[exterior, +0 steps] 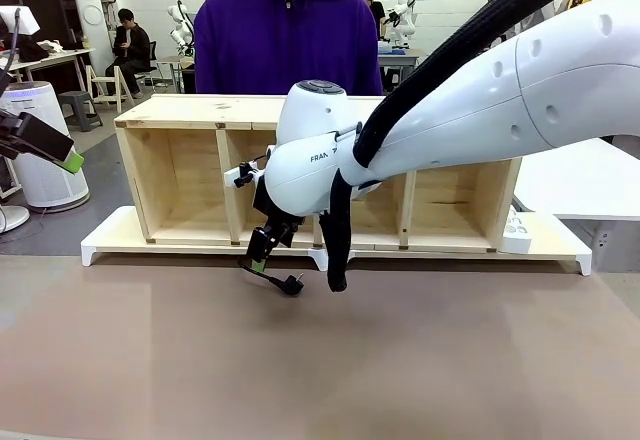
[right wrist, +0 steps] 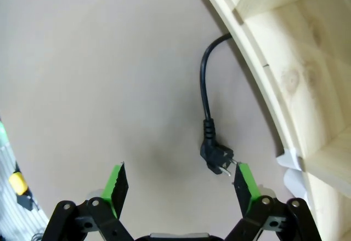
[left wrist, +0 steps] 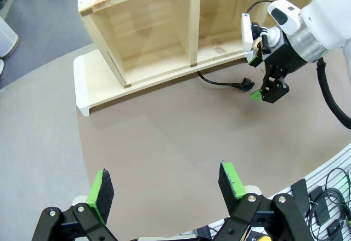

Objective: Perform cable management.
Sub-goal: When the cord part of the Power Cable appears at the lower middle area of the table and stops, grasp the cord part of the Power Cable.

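The cable [exterior: 262,272] is a thin black cord that comes out from under the wooden shelf [exterior: 190,112] and ends in a black plug [exterior: 291,284] lying on the brown table. My right gripper [exterior: 262,252] hangs just above the plug, tilted down, jaws open. In the right wrist view the cable [right wrist: 205,87] curves down from the shelf edge. Its plug [right wrist: 217,158] lies close to one of my right gripper's [right wrist: 181,183] fingers [right wrist: 245,182], untouched. My left gripper [left wrist: 164,185] is open and empty, high at the table's left [exterior: 50,147], far from the cable [left wrist: 216,82].
The shelf stands on a pale wooden base board [exterior: 110,235] along the far side. A person in a purple hoodie [exterior: 285,30] stands behind it. A small white block [exterior: 516,230] sits at the board's right end. Bare brown tabletop [exterior: 330,360] spreads in front.
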{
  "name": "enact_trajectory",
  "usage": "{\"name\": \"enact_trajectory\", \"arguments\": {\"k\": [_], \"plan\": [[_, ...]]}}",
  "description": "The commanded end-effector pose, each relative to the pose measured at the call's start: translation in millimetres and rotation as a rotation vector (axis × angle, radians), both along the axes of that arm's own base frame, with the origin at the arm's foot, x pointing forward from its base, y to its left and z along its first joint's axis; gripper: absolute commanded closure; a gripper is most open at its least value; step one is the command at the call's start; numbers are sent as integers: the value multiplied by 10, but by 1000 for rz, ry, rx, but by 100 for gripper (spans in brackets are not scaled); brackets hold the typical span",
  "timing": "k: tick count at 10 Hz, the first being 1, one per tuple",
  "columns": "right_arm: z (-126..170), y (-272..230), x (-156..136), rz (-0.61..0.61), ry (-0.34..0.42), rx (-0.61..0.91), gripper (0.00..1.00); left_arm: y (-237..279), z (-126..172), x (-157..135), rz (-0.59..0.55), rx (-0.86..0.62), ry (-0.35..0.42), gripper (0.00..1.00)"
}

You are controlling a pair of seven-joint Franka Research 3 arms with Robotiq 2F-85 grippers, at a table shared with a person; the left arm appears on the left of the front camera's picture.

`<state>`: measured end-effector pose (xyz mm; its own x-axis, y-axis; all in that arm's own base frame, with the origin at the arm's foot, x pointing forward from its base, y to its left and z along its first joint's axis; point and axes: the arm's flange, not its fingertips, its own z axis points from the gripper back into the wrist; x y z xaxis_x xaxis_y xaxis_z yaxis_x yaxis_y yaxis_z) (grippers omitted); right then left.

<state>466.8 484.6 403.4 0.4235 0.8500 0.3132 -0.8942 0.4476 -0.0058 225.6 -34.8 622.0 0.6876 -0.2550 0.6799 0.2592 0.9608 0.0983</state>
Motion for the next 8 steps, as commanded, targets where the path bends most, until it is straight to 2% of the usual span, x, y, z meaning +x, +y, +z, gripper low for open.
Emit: {"name": "enact_trajectory", "arguments": {"k": [1,8], "plan": [[-26,138,79,-32,26,-61,0,2,7,16,5,-9,-7,0],[-117,172,109,5,44,-26,0,2,7,16,5,-9,-7,0]]}}
